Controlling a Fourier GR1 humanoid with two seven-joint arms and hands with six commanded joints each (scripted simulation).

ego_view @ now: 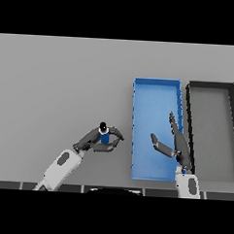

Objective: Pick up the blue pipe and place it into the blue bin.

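The blue pipe (104, 136), small and upright with a dark top, stands on the grey table just left of the blue bin (157, 87). My left hand (93, 139) reaches in from the lower left, its fingers and thumb curled round the pipe. My right hand (178, 146) hovers over the near right part of the blue bin, open, fingers straight and pointing away, thumb spread to the left. It holds nothing.
A dark grey bin (211, 85) stands right beside the blue bin on its right side. Both bins lie lengthwise away from me.
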